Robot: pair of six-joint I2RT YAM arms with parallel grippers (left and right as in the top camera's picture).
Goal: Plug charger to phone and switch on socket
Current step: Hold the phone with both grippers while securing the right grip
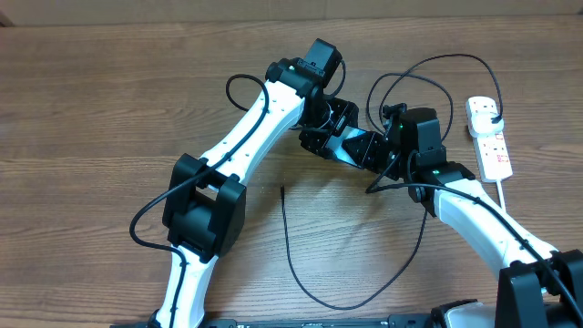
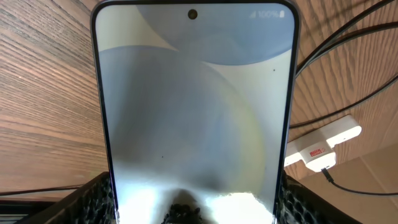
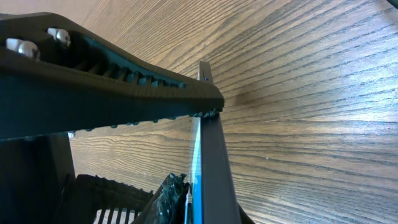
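Observation:
The phone [image 1: 363,146] is held above the table between both grippers. My left gripper [image 1: 326,128] is shut on its side edges; its lit pale blue screen [image 2: 193,106] fills the left wrist view between the fingers [image 2: 193,202]. My right gripper [image 1: 393,146] is shut on the phone's other end, pinching its face and back, and the phone shows edge-on [image 3: 211,162] at those fingers [image 3: 199,202]. The charger cable [image 1: 301,273] lies loose in a long loop, its small tip [image 1: 282,189] free on the table. The socket [image 1: 492,146] lies at the far right, with the white plug [image 1: 492,114] in it.
The cable's upper loops [image 1: 428,77] arc behind the right gripper toward the socket [image 2: 323,142]. The strip's white cord [image 1: 508,196] runs down beside the right arm. A left gripper finger [image 3: 112,93] crosses the right wrist view. The table is bare wood [image 1: 109,109].

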